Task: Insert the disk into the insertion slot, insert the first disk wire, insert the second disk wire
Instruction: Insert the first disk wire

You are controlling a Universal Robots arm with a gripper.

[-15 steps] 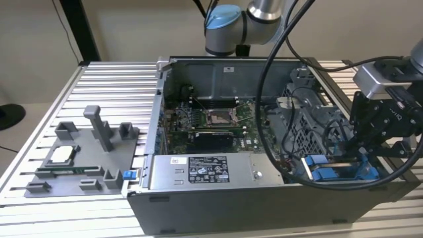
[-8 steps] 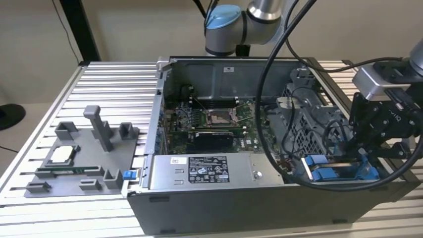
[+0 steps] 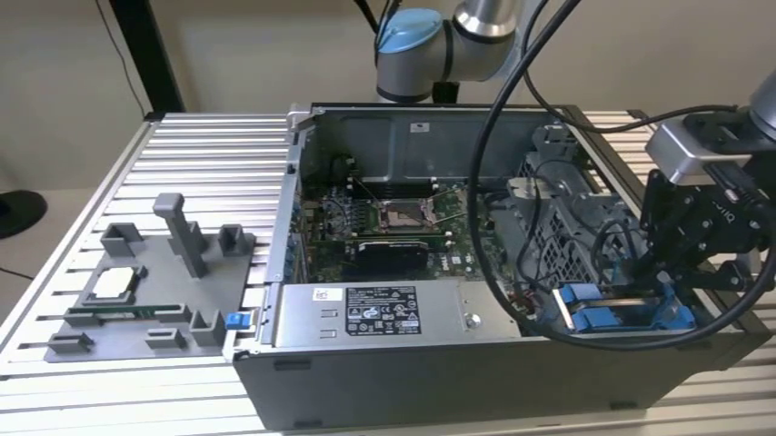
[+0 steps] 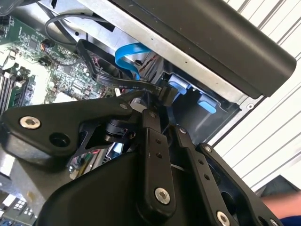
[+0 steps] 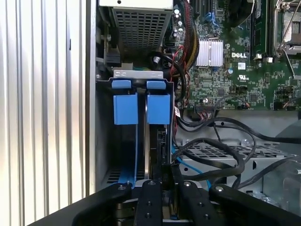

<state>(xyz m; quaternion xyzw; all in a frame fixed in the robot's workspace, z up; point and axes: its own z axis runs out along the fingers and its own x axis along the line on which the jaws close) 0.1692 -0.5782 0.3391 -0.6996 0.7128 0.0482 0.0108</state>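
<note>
The disk sits on edge in the insertion slot at the case's front corner, on the exterior view's right. Its blue bracket tabs stand side by side under the slot's grey metal lip. My gripper hangs straight over the slot. Both wrist views show the black fingers drawn together on a black wire plug at the end of a flat black cable, close to the blue tabs. A blue flat wire loops behind it.
The open computer case lies on a ribbed aluminium table. Inside are a grey power-supply box, the processor socket and a drive cage with loose black cables. A grey parts fixture stands on the exterior view's left. A sleeve shows nearby.
</note>
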